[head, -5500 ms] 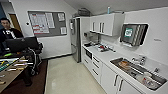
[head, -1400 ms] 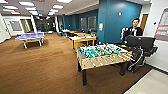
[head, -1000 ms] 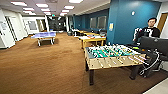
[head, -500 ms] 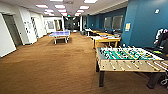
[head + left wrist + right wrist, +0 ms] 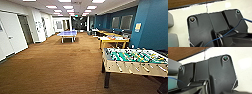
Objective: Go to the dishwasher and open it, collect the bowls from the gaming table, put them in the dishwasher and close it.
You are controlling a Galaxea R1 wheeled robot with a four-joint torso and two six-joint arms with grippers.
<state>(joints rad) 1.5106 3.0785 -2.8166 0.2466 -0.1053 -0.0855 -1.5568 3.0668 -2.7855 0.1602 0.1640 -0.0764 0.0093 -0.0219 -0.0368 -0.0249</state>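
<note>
Since half a second ago the camera has swung left, sliding the foosball table [image 5: 135,62] toward the near right. Beyond it stands a long, yellow-edged table, with small unclear items on top. Farther left of it is one blue ping-pong table [image 5: 67,33] on brown carpet [image 5: 55,67]. Whether either end effector is open or closed cannot be told.

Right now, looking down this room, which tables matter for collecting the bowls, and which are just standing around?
Job:
foosball table, near right, or blue ping-pong table, far down the room; which has the bowls, cannot tell.

Just there:
yellow-edged table with things on top
brown carpet
</note>
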